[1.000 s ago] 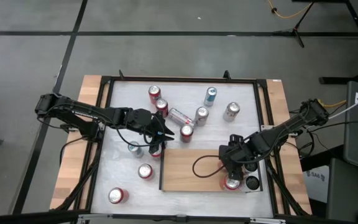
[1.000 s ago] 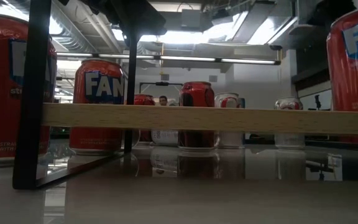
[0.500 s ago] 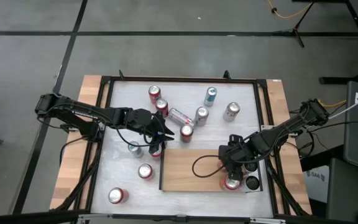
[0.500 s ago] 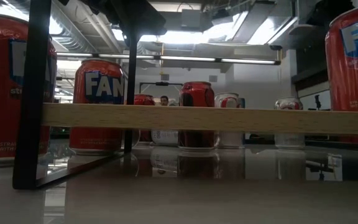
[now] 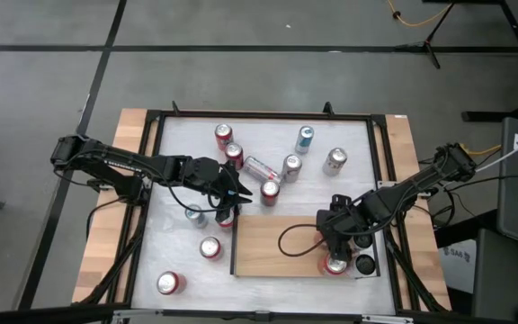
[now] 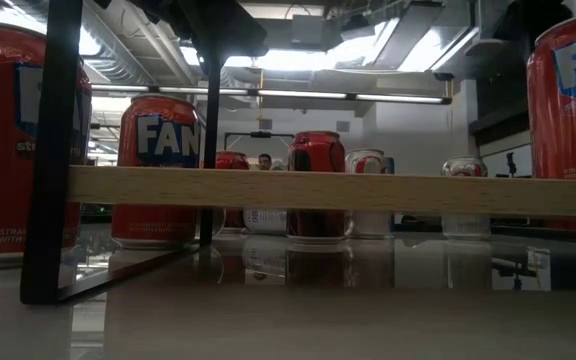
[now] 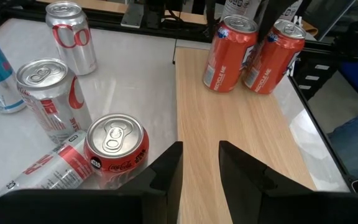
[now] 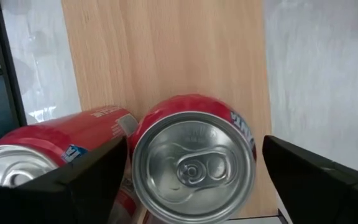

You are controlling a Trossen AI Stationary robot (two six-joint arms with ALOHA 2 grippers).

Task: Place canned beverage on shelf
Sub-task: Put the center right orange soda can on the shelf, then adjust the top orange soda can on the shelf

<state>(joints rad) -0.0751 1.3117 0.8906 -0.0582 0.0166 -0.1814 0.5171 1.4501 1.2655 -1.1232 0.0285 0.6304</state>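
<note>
The shelf (image 5: 277,243) is a light wooden board raised above the white table at the near right. My right gripper (image 5: 338,238) is over its right end, open around a red can (image 8: 191,165), which also shows in the left wrist view (image 7: 275,50). A second red can (image 5: 335,265) stands on its base on the board right beside it. My left gripper (image 5: 241,193) hovers by the board's far left corner, open a little and empty (image 7: 201,162). My right gripper is open around the red can just below the top rim (image 8: 137,134), one finger on each side. The fingers come from above, pointing down. The can is about upright with its base on the board (image 7: 261,86).
Several cans stand on the white table beyond and left of the board, such as a Coke can (image 7: 117,146) and silver cans (image 7: 45,93); one (image 5: 261,167) lies on its side. A black cable loop (image 5: 295,241) hangs over the board. A black frame edges the table.
</note>
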